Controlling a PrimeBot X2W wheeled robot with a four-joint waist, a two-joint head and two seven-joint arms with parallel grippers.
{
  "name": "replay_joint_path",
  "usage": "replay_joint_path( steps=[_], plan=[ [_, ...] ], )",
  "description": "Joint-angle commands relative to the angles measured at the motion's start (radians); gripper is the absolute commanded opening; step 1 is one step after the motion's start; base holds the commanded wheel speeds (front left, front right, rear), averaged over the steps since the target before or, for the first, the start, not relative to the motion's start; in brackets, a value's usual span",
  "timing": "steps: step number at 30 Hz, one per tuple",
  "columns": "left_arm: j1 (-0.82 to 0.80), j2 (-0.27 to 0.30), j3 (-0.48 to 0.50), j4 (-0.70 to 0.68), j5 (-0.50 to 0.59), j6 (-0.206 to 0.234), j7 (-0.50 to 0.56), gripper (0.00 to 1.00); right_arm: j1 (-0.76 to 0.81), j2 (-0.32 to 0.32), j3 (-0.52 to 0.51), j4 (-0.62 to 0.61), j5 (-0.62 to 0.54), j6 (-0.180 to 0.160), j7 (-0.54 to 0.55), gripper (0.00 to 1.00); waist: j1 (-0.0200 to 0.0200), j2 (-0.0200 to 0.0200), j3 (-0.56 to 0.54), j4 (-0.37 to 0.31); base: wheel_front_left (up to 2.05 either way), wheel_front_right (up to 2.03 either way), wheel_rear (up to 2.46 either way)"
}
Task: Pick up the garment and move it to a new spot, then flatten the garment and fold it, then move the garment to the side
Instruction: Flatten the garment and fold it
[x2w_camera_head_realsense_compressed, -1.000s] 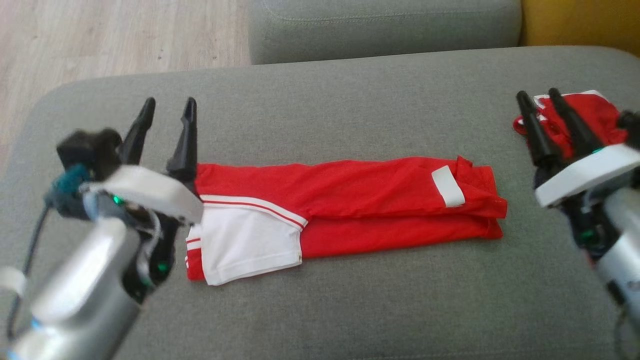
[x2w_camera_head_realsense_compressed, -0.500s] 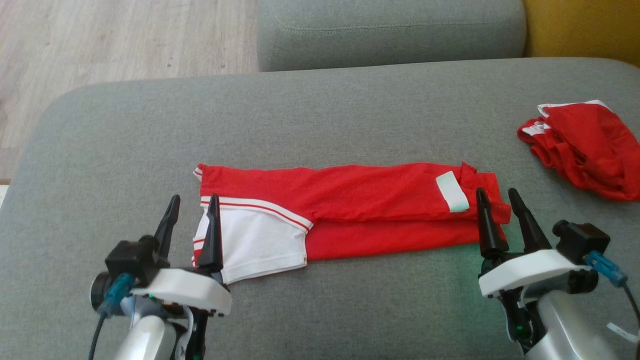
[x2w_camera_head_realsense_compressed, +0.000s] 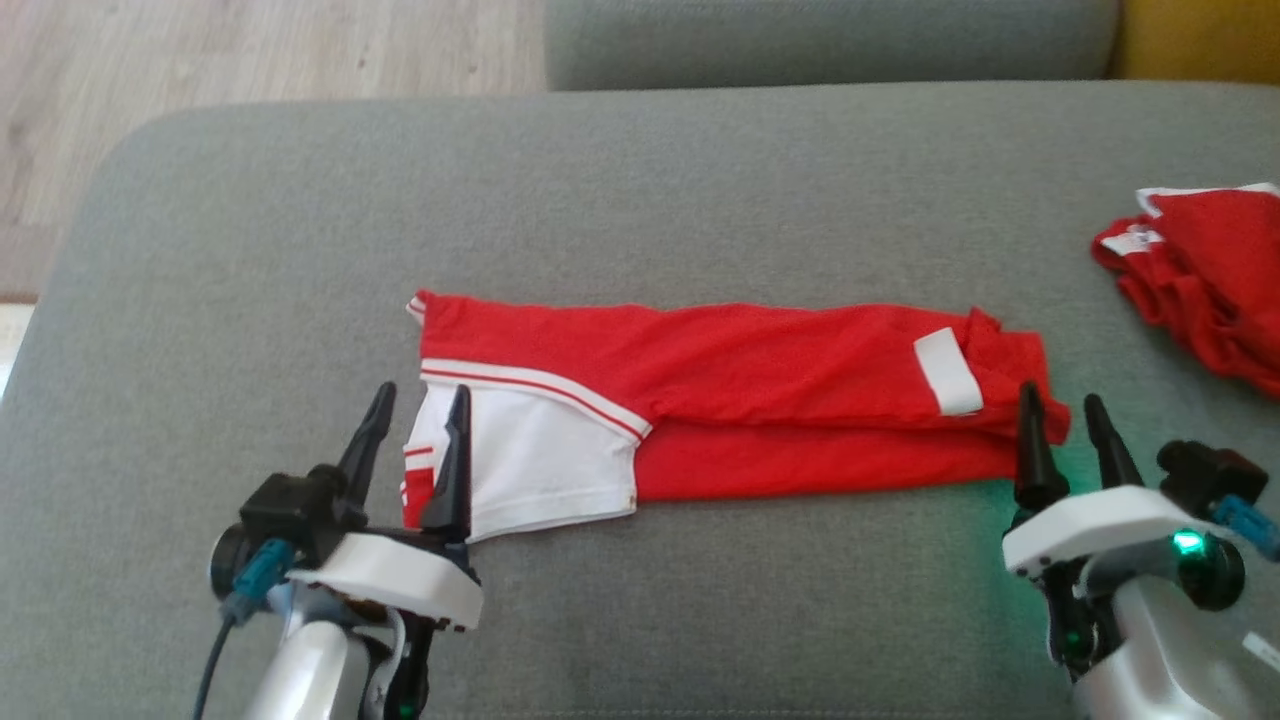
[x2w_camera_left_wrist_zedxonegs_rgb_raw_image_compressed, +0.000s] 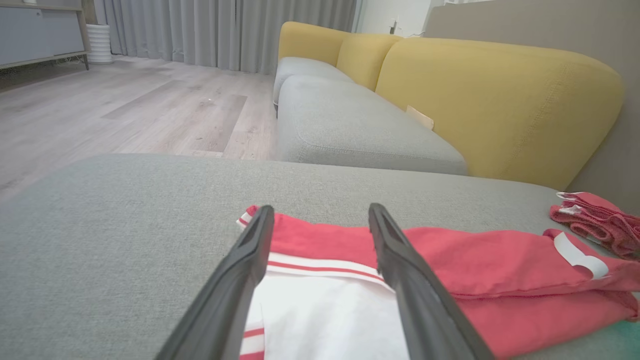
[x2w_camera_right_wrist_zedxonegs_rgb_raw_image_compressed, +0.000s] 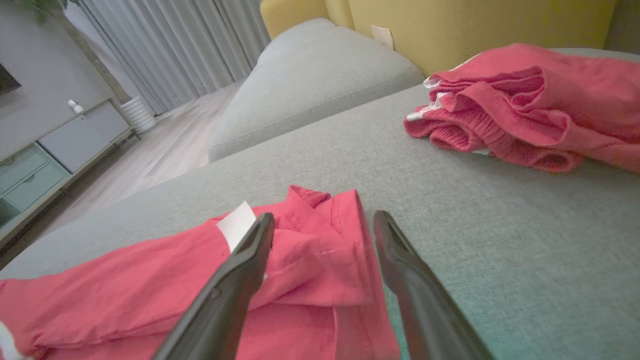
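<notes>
Left gripper was spread and empty, fingers over the white end of the folded red garment; right gripper was spread and empty at the opposite end. Garment lay flat mid grey sofa cushion, with a second red bundle well apart on the right.

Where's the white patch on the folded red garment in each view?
Head view: white patch right of centre, at the right end of the folded garment.
Left wrist view: white patch far right, low.
Right wrist view: white patch left of centre.
Shared landmark: crumpled red pile.
</notes>
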Motion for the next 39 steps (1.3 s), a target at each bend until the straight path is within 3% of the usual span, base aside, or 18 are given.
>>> replay_joint_path(
  steps=[1, 13, 28, 29, 31, 32, 39],
  plan=[
    [-0.051, -0.003, 0.045, -0.021, 0.013, -0.009, -0.012, 1.00, -0.056, 0.009, 0.004, 0.000, -0.013, -0.001, 0.002, 1.00, 0.0000, 0.0000, 0.015, 0.014, 0.00, 0.00, 0.00],
    [-0.061, -0.029, 0.086, 0.007, 0.043, -0.047, -0.012, 1.00, -0.120, 0.033, -0.071, 0.241, -0.035, -0.001, 0.026, 1.00, 0.0000, 0.0000, 0.029, 0.027, 0.00, 0.00, 0.00],
    [-0.078, -0.038, 0.103, 0.011, 0.052, -0.060, -0.012, 1.00, -0.176, 0.035, 0.085, 0.347, 0.091, -0.001, 0.006, 0.98, 0.0000, 0.0000, 0.051, 0.005, 0.00, 0.00, 0.00],
    [-0.079, -0.038, 0.105, 0.011, 0.052, -0.060, -0.012, 1.00, -0.178, 0.035, 0.091, 0.352, 0.097, -0.001, 0.005, 0.84, 0.0000, 0.0000, 0.053, 0.005, 0.00, 0.00, 0.00],
    [-0.082, -0.038, 0.108, 0.011, 0.051, -0.060, -0.012, 1.00, -0.182, 0.035, 0.100, 0.362, 0.106, -0.001, 0.003, 0.05, 0.0000, 0.0000, 0.056, 0.006, 0.00, 0.00, 0.00],
    [-0.084, -0.038, 0.110, 0.012, 0.050, -0.060, -0.012, 1.00, -0.184, 0.035, 0.105, 0.368, 0.107, -0.001, 0.002, 0.00, 0.0000, 0.0000, 0.057, 0.006, 0.00, 0.00, 0.00],
    [-0.083, -0.038, 0.113, 0.014, 0.040, -0.056, -0.012, 1.00, -0.209, -0.011, 0.069, 0.405, 0.102, -0.001, -0.025, 0.00, 0.0000, 0.0000, 0.046, 0.007, 0.00, 0.00, 0.00]
  ],
)
